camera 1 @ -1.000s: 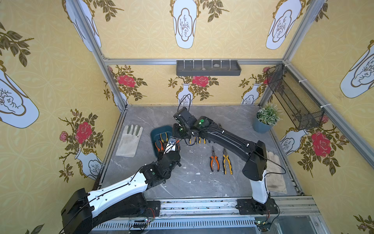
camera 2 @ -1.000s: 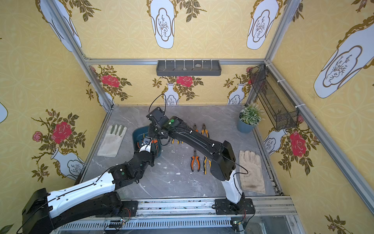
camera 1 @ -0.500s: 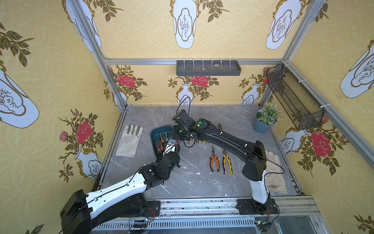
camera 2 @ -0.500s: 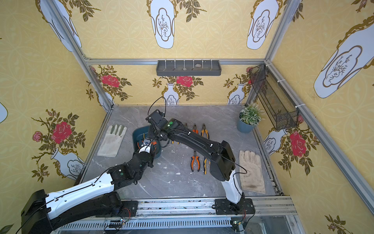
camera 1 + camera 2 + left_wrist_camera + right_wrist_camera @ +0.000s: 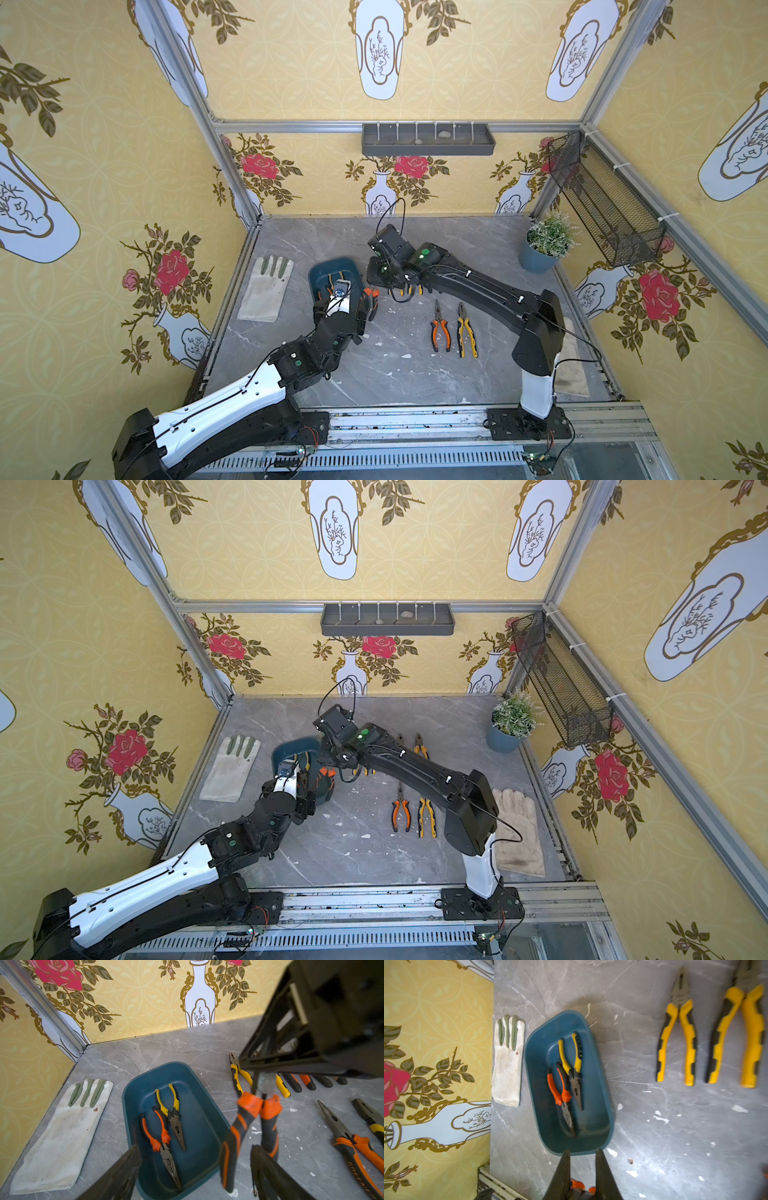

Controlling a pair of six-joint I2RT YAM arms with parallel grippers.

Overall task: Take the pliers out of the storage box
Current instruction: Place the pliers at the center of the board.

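The dark teal storage box (image 5: 332, 266) (image 5: 199, 1109) (image 5: 593, 1088) stands left of the table's centre. Two long-nosed pliers lie in it, one orange-handled (image 5: 162, 1140) and one yellow-handled (image 5: 174, 1113). My right gripper (image 5: 582, 1151) is shut on the metal head of a third pair, the orange-and-black pliers (image 5: 249, 1118) (image 5: 371, 293). It hangs handles down beside the box's right rim. My left gripper (image 5: 195, 1147) is open, its fingers wide apart on either side of one hanging handle and not touching it.
Two pliers (image 5: 439, 328) (image 5: 466, 332) lie mid-table, and more yellow-handled ones (image 5: 677, 1043) (image 5: 737, 1039) lie in a row behind. A work glove (image 5: 266, 291) lies left of the box and another (image 5: 517, 833) at the right edge. A potted plant (image 5: 540, 249) stands back right under a wire basket (image 5: 602, 199).
My left gripper has opened and let go of the orange-and-black pliers. My right gripper keeps hold of its head beside the box.
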